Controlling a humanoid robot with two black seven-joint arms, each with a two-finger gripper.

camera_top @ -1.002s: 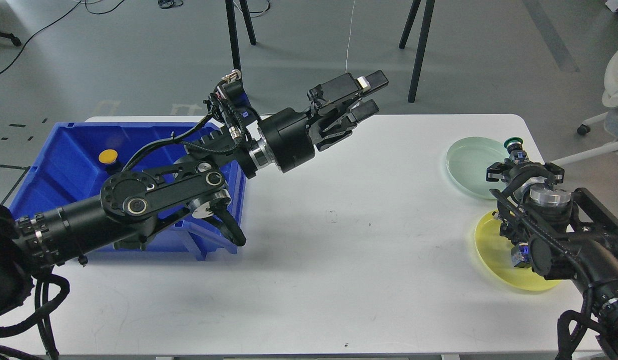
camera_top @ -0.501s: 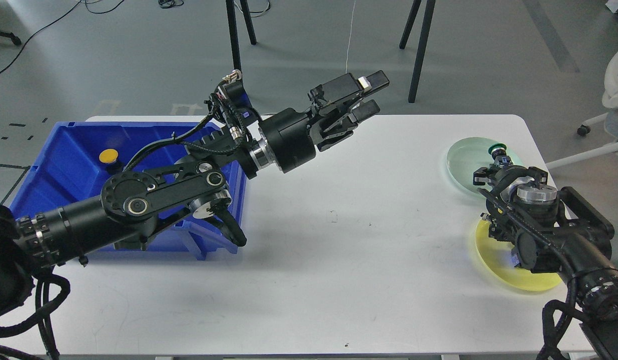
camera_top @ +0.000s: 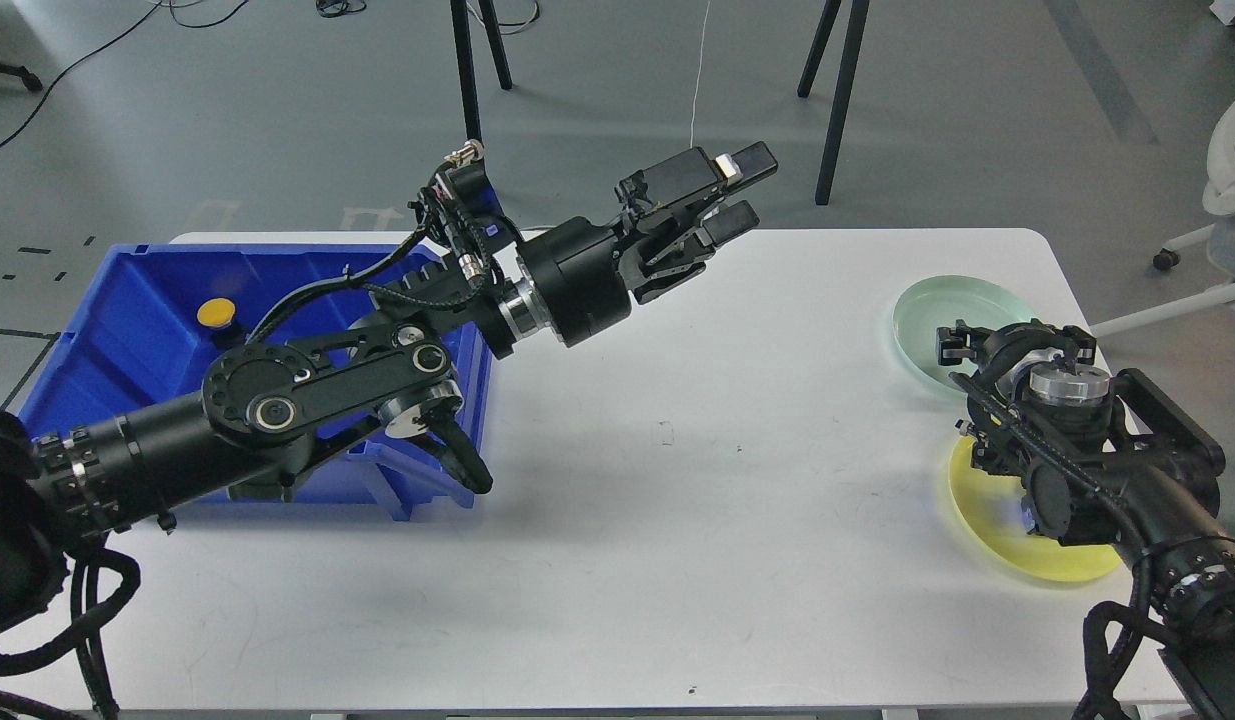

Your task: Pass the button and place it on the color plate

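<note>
The yellow color plate (camera_top: 987, 520) lies at the table's right edge, partly hidden under my right arm. My right gripper (camera_top: 1013, 345) hangs over the near edge of a pale green plate (camera_top: 937, 310), just behind the yellow plate. It is seen from behind and its fingers are spread open. No button shows in it. My left gripper (camera_top: 742, 190) is raised over the back middle of the table, open and empty. A yellow-capped button (camera_top: 215, 312) sits in the blue bin (camera_top: 127, 300) at the left.
The white table (camera_top: 677, 500) holds the blue bin at its left and the two plates at its right. My left arm lies across the bin's right wall. Stand legs and a chair are on the floor behind the table.
My right gripper has moved left and opened over the pale green plate. The green-capped button that stood out beyond it no longer shows. The left arm has not moved.
</note>
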